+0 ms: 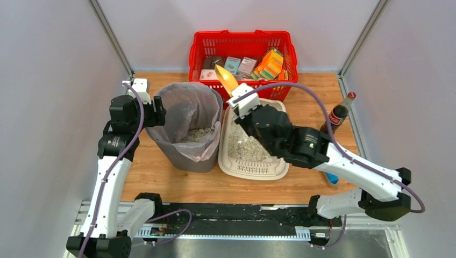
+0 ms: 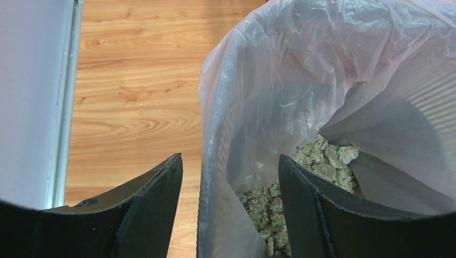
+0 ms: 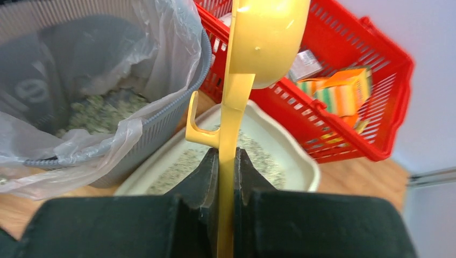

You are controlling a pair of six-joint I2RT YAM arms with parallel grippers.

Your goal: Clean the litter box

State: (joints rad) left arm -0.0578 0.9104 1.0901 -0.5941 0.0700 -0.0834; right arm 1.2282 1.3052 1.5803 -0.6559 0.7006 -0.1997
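The yellow scoop (image 3: 269,37) is clamped by the right gripper (image 3: 228,156) at lower centre; the left gripper (image 2: 228,166) is spread astride the bag (image 2: 322,80).

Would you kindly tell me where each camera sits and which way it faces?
Top external: above and behind the bases, looking down on the table; both arms show.
Left wrist: over the left gripper, facing down at the grey bin rim; both fingers show.
Right wrist: behind the right gripper, looking along the yellow scoop over the litter box; fingers show.
Shared: both wrist views see the bin.
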